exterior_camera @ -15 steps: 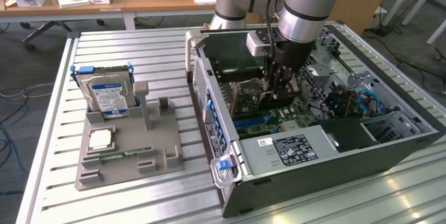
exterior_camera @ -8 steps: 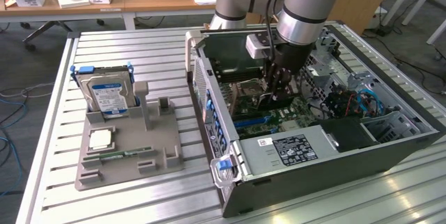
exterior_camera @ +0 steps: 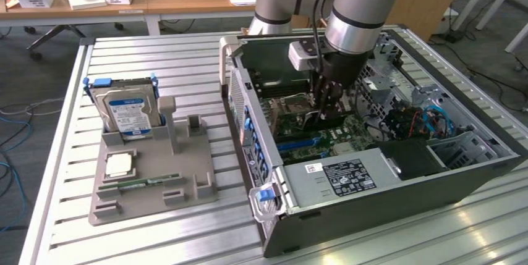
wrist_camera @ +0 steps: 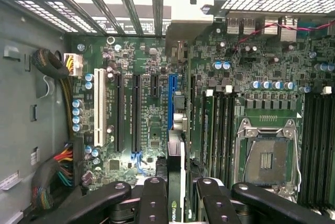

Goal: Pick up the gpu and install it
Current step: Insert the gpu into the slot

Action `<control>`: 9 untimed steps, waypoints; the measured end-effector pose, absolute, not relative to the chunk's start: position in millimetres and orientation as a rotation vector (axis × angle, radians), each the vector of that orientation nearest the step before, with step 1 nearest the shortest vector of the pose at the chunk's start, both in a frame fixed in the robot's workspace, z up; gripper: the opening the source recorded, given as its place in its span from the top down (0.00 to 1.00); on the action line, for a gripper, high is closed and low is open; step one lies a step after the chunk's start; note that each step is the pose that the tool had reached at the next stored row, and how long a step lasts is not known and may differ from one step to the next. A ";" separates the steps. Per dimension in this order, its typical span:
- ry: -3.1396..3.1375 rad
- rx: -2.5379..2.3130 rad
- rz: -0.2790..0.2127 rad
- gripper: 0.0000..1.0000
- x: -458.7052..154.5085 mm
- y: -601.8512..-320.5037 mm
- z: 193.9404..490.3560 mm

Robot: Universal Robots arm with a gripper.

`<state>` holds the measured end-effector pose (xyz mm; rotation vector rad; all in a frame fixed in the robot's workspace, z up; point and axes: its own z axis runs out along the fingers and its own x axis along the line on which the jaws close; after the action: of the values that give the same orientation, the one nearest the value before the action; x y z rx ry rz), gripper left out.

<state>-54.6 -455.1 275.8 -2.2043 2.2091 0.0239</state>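
From the exterior view's left: a grey plastic holder (exterior_camera: 140, 206) on the ribbed metal surface (exterior_camera: 148, 55) carries an upright silver hard drive (exterior_camera: 123, 113) and a narrow green memory stick (exterior_camera: 140, 183). Rightward, my hand (exterior_camera: 327, 107) reaches into the open dark metal computer case (exterior_camera: 396, 197). The wrist view adds that my black fingers (wrist_camera: 152, 203) clamp the thin dark green gpu (wrist_camera: 176, 166) edge-on, in line with the motherboard's blue slot (wrist_camera: 171, 98).
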 end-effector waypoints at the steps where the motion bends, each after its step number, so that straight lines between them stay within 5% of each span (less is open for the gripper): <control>1: 2.209 -2.205 0.024 0.74 -55.1 -455.0 275.8; 9: 2.208 -2.206 0.024 0.74 -60.1 -455.0 275.6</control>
<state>-60.1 -455.0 275.6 -2.2058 2.2075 0.0239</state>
